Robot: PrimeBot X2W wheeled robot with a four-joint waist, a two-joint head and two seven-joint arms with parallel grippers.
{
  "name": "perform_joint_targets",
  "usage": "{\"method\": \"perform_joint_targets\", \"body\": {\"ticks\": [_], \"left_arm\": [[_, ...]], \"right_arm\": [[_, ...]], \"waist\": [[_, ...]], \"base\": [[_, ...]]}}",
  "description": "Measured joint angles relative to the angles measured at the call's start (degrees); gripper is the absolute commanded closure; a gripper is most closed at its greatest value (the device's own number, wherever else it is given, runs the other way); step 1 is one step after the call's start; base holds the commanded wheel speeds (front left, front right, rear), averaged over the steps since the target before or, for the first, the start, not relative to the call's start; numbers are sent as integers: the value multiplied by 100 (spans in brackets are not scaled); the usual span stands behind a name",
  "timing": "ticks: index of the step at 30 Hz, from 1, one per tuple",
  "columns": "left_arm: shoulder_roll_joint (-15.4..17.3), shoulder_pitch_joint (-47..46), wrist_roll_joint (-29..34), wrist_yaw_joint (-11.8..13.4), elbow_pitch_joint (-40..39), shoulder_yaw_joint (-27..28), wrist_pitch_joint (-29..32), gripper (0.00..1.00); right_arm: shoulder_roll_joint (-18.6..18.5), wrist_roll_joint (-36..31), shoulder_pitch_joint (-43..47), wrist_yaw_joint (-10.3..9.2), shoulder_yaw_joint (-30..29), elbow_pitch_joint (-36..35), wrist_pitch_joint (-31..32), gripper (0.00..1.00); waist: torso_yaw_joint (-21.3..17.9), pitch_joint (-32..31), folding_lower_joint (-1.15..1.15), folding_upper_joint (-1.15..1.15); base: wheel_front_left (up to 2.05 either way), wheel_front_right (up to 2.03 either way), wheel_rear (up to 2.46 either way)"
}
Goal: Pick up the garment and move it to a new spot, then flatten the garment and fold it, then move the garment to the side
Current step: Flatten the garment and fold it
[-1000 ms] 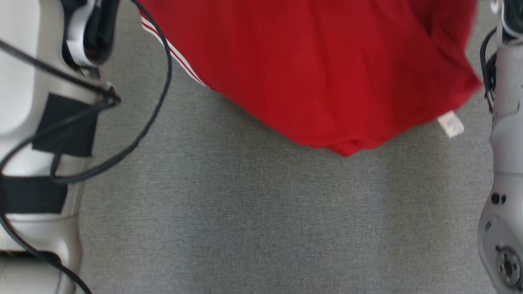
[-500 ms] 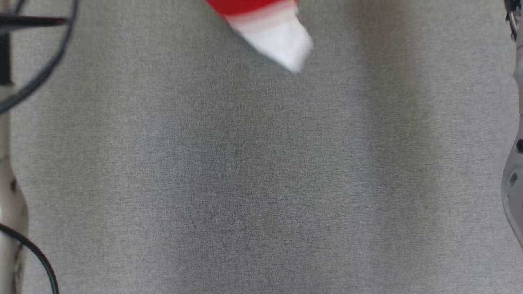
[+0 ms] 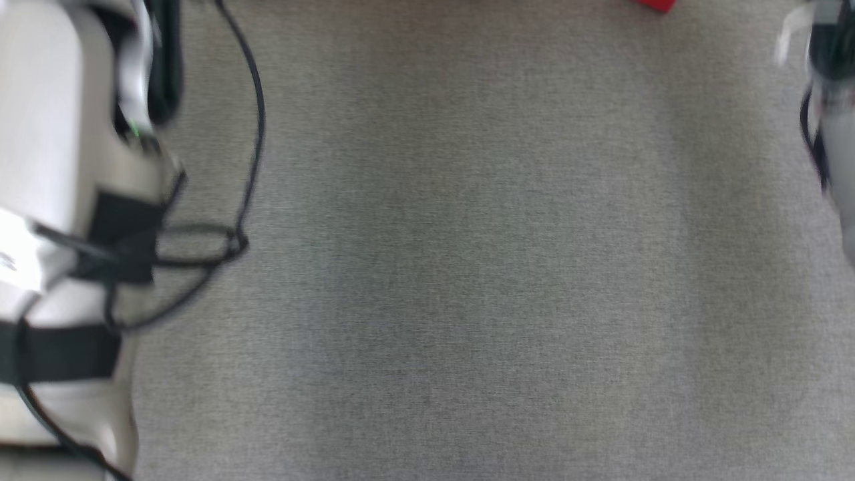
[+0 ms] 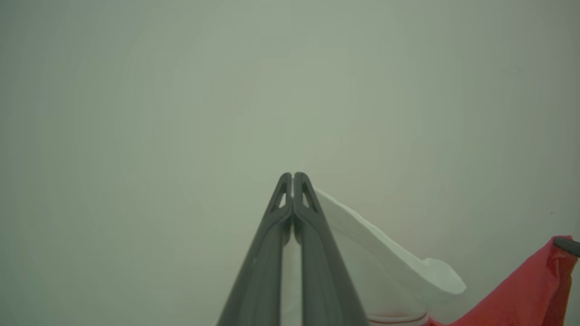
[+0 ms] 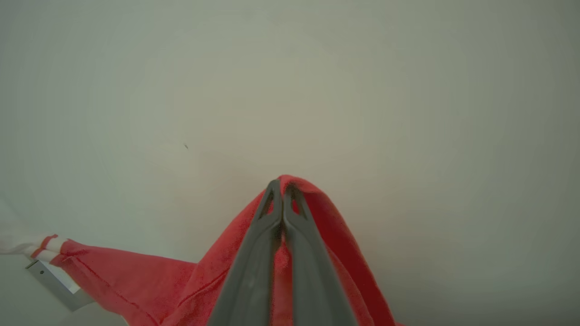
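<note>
Left gripper point(image 4: 293, 178): fingers are pressing together, pinching the white panel point(image 4: 389, 267) of the garment point(image 4: 521, 294). In the left wrist view the white cloth is trailing toward 4 o'clock and the red body is showing at 5 o'clock. Right gripper point(image 5: 282, 185): fingers are pressing together on a red fold. The cloth is draping over the tips and running toward 8 o'clock, ending in a red-and-white striped edge point(image 5: 45, 244). Beyond both sets of tips a plain pale backdrop is showing. Head view is blurring. Left forearm point(image 3: 60, 200) with black cable point(image 3: 257, 120) is sitting at 9 o'clock, right forearm point(image 3: 835, 133) at 3 o'clock, and the grey worktop point(image 3: 467, 267) is lying between them. A red corner point(image 3: 658, 4) is poking in near 1 o'clock at the far edge.
</note>
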Motion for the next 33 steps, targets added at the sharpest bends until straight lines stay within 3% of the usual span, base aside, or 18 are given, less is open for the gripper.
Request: {"method": "perform_joint_targets", "body": {"ticks": [10,17,21,25,33], "left_arm": [[82,2465,-419,-82,-602,140,0,100],[156,3800,-712,-36,-1048,166,21,100],[155,4464,-800,43,-1333,66,232,100],[153,5120,-829,218,-1645,-19,435,100],[166,6435,-983,669,-2373,-62,799,100]], "right_arm": [[-945,487,2098,0,671,-642,925,100],[-1273,711,3080,0,517,-1011,1694,100],[-1452,476,3747,0,165,-1083,2338,100],[-1392,33,4360,3,-360,-1222,3095,100],[-594,-978,5672,4,-1710,-2492,4755,100]], "waist": [[196,-586,-1,0],[273,-1093,-2,0],[320,-1442,-2,0],[351,-1783,-2,-1],[370,-2353,-2,0]], "base": [[0,0,0],[0,0,0],[0,0,0],[0,0,0],[0,0,0]]}}
